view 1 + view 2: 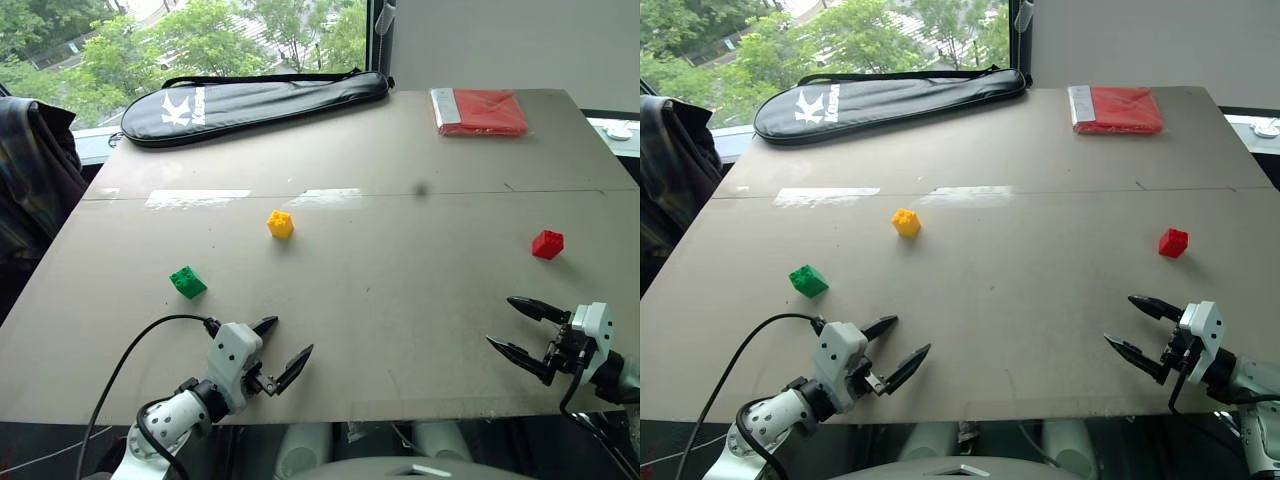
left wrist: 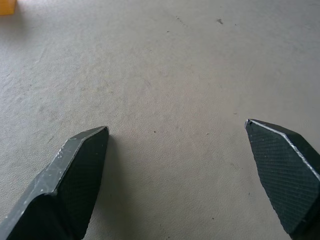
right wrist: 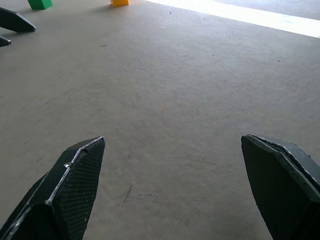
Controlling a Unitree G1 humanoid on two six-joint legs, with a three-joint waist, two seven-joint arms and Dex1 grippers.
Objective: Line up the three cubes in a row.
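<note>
Fingers spread wide on both the left gripper [image 1: 286, 340] and right gripper [image 1: 514, 324], nothing held. Green cube [image 1: 187, 282], yellow cube [image 1: 280, 224] and red cube [image 1: 547, 244] sit scattered apart. Black case [image 1: 255, 102] reads "K".

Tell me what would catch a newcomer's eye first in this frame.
Three bright cubes lie scattered far apart on the grey table: the green cube near the left, the yellow cube mid-table, the red cube off to the right. At the near edge the left gripper and right gripper sit open and empty. Along the far edge lie a black racket bag and a flat red packet.
</note>
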